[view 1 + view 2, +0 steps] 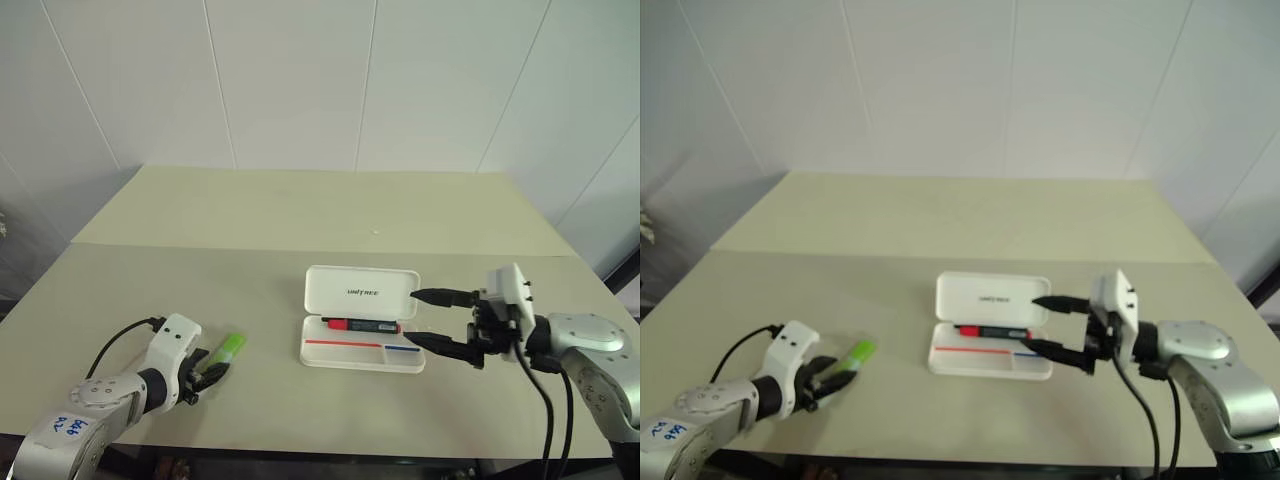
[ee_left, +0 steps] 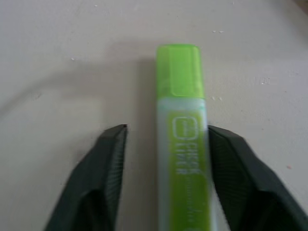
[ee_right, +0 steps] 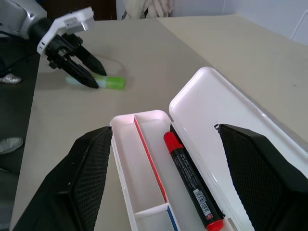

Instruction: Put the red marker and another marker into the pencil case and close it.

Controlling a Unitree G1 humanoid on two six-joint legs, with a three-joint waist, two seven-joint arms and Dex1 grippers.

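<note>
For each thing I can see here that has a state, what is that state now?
pencil case: open, lid raised, on the table.
red marker: lying inside the case tray, cap on.
green highlighter: lying on the table outside the case, cap on, between the left gripper's fingers.
left gripper: fingers either side of the highlighter, a gap showing on one side.
right gripper: open, beside the case, holding nothing.

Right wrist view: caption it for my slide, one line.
Red marker lying in the open pencil case, framed by the open right gripper.

A pale beige table [image 1: 300,215] stands against white panelled walls [image 1: 300,70].
</note>
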